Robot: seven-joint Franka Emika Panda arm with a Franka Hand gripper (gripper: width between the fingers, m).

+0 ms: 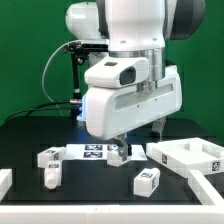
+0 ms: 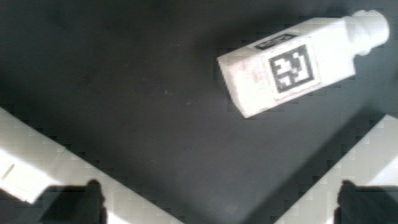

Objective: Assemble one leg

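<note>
Leg [image 2: 294,65] lies on its side on the table [image 2: 160,110], clear of the claw [image 2: 222,205] and outside the gap between its fingers. Its tagged face is turned up to the wrist camera, and its long axis runs slantwise to the line of the fingertips. The claw is spread wide, its dark fingertips [image 2: 80,205] far apart, pinching nothing and touching nothing; bare table and white edges show between them. In the exterior view the claw [image 1: 140,136] hangs low over the table, and a small white block [image 1: 114,153] sits just under it, beside the end of the marker board [image 1: 88,152]; whether this is the same leg I cannot tell. Farther from the claw, toward the exterior view's right, rests a tray-shaped panel [image 1: 190,155] with a raised rim. The leg is stubby, smooth white plastic, narrower at one end, and bears a square black-and-white tag. The table is matt black
</note>
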